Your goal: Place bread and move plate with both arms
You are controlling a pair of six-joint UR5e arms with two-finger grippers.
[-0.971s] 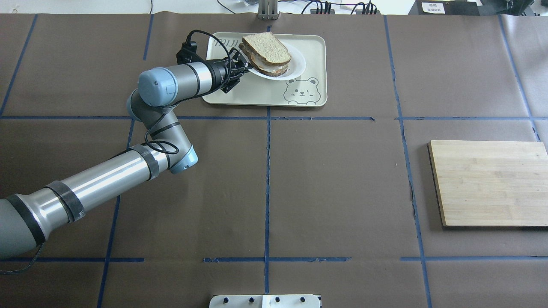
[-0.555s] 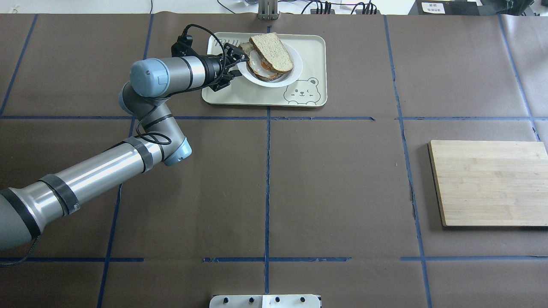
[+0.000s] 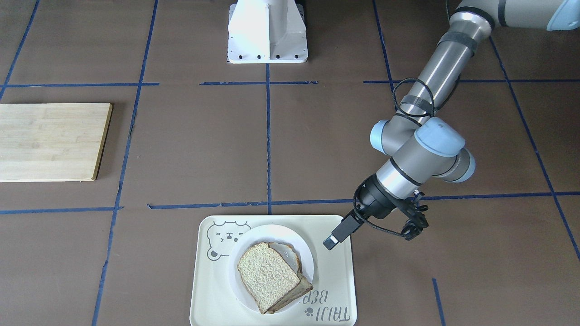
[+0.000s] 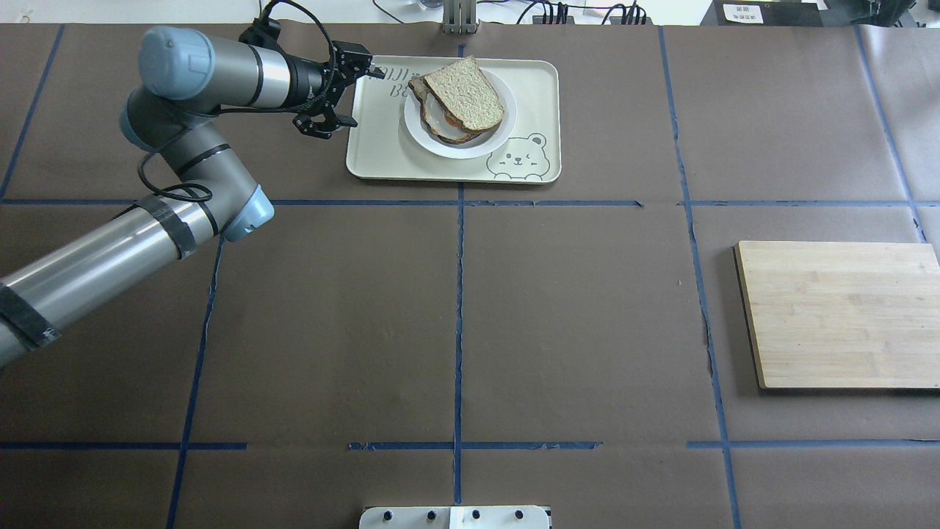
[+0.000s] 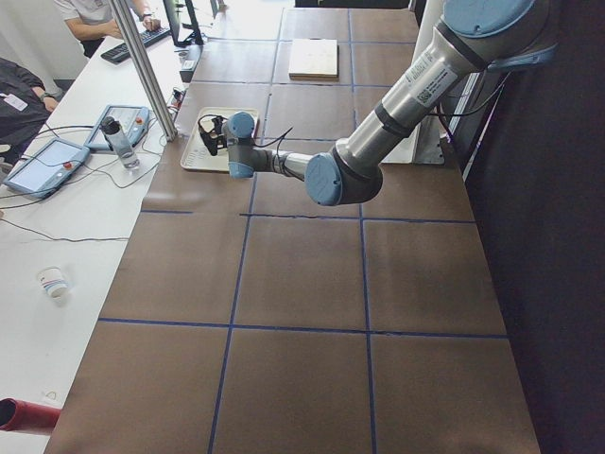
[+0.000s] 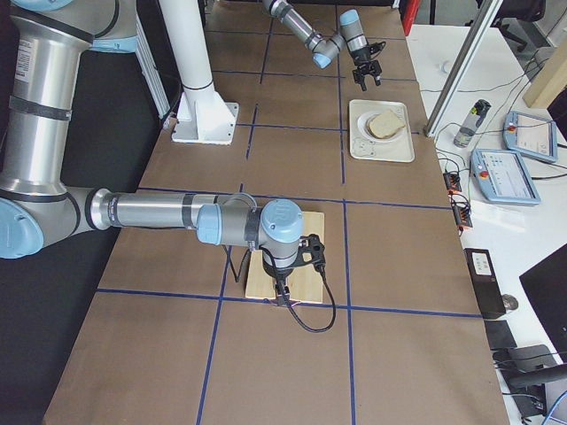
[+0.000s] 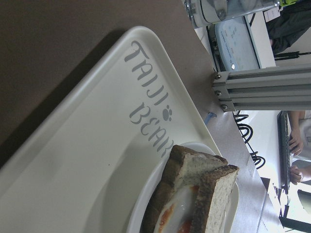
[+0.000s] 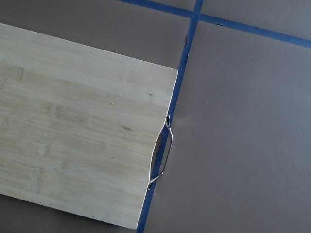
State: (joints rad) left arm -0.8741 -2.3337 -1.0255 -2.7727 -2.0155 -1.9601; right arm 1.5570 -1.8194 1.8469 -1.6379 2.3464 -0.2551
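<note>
The bread (image 4: 464, 92) lies on top of an egg-topped slice (image 4: 435, 117) on the white plate (image 4: 470, 150). The plate sits flat on the cream bear tray (image 4: 382, 147). The front view shows the bread (image 3: 267, 276), the plate (image 3: 272, 231) and the tray (image 3: 208, 290). My left gripper (image 4: 341, 92) is open and empty. It hovers at the tray's left edge, clear of the plate, and also shows in the front view (image 3: 374, 231). The left wrist view shows the tray (image 7: 97, 160) and the bread (image 7: 214, 194). My right gripper (image 6: 282, 285) hangs over the wooden board; it is empty, but I cannot tell whether it is open or closed.
A wooden cutting board (image 4: 837, 312) with a metal handle (image 8: 163, 150) lies on the right side of the table. The white pedestal (image 3: 267, 29) stands at the robot's side. A metal post (image 4: 459, 18) and cables lie behind the tray.
My left gripper let go of the plate's rim and drew back to the left, off the tray. The plate, held tilted before, now rests flat on the tray.
</note>
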